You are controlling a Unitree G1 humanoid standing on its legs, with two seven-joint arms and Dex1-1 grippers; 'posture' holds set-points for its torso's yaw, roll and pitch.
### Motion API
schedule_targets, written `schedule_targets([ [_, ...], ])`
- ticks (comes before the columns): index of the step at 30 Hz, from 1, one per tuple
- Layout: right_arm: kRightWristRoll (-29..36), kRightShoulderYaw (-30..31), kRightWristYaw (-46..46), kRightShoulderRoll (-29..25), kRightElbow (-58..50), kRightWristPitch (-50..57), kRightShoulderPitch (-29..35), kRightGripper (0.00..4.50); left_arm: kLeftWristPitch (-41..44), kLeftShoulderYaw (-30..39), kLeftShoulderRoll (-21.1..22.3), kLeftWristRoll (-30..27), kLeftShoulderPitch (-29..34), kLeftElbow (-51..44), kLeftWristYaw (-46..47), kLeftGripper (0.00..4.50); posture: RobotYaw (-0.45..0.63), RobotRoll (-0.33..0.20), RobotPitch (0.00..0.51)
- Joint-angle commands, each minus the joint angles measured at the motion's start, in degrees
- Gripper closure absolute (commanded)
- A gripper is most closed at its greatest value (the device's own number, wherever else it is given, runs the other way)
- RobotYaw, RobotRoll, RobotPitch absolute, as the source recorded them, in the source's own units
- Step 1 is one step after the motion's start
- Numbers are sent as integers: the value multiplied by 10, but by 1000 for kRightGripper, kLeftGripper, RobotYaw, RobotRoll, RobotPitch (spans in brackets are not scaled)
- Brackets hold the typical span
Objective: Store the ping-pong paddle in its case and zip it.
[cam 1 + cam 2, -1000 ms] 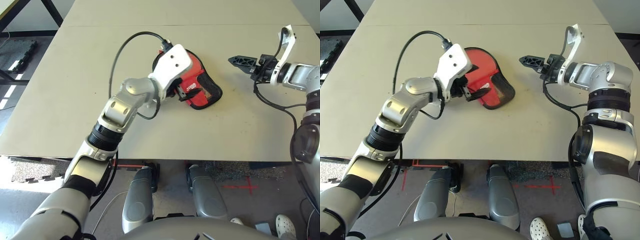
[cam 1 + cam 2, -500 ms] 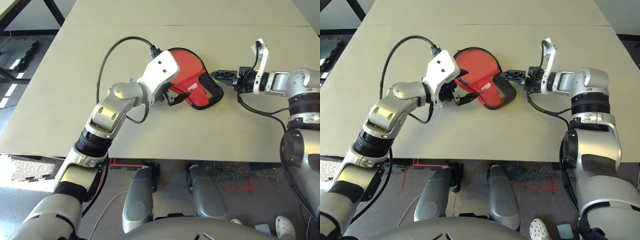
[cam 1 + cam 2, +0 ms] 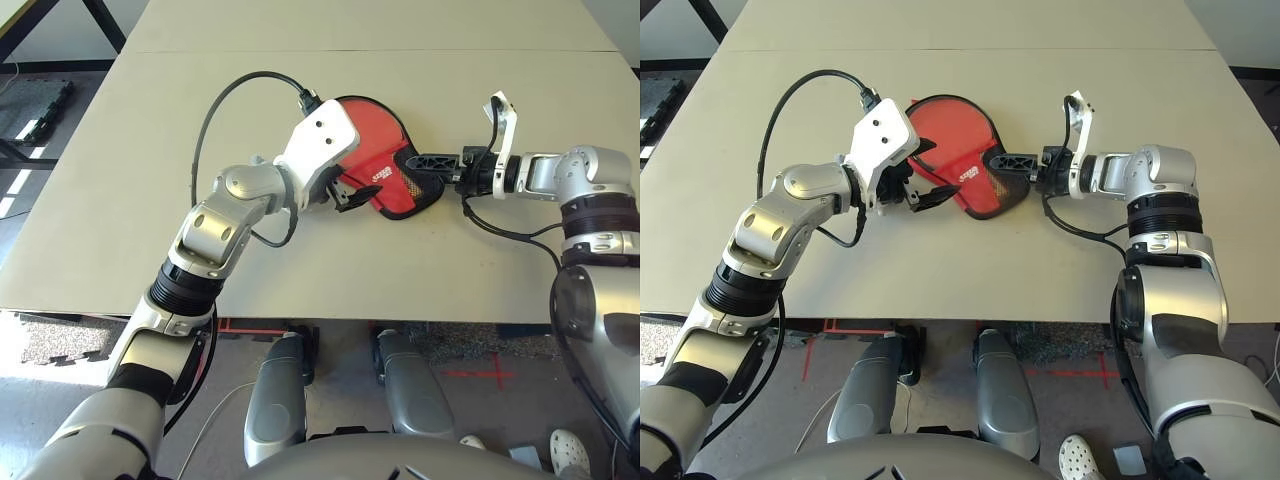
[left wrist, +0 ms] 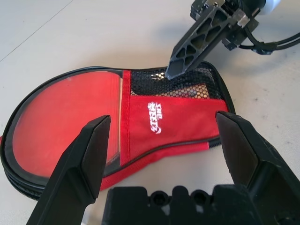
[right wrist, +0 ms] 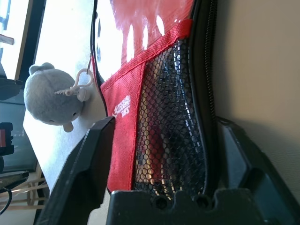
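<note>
The case (image 4: 176, 119) lay flat on the pale surface, its rounded end away from the robot and tilted left. Red fabric edged with black zip, it had a white logo, black mesh pocket and clear window, through which the paddle's round red face (image 4: 68, 124) showed.

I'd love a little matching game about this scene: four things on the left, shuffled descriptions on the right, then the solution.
1. paddle cover
2. left gripper
3. pocket
4. plush toy

A. black mesh
B. pale blue-grey, with a ring attached
C. red with black edging, lying on the table
D. open, with its two fingers spread apart

Right pairs: 1-C, 2-D, 3-A, 4-B
</note>
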Motion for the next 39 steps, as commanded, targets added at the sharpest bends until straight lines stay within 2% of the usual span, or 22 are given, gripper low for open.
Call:
schedule_targets([
  [1, 8, 0, -6, 15, 9, 25, 20, 1678, 5, -1, 2, -1, 9, -7, -6, 0, 65, 0, 243],
  [6, 9, -12, -13, 18, 14, 29, 23, 3625, 3, -1, 5, 0, 9, -5, -8, 0, 66, 0, 243],
  [8, 9, -15, -16, 18, 15, 32, 24, 4307, 3, -1, 4, 0, 8, -4, -9, 0, 63, 0, 245],
  [9, 11, -17, -18, 18, 15, 33, 26, 4464, 3, -1, 4, 0, 7, -4, -9, 0, 62, 0, 247],
  [16, 19, -26, -27, 10, -5, 52, 47, 4464, -1, -1, 5, 3, 9, -1, -9, 0, 59, 0, 252],
  [21, 40, -33, -33, -12, -68, 97, 78, 4464, -3, -2, 2, 4, 10, 2, -6, 0, 52, 0, 257],
  [30, 105, -53, -31, -84, -240, 188, 171, 4464, -10, 0, -2, 4, 11, 8, -7, 0, 23, 0, 266],
  [39, 157, -90, -18, -166, -326, 227, 258, 4464, -25, -3, -7, 4, 2, 26, -13, 0, -16, 0, 265],
])
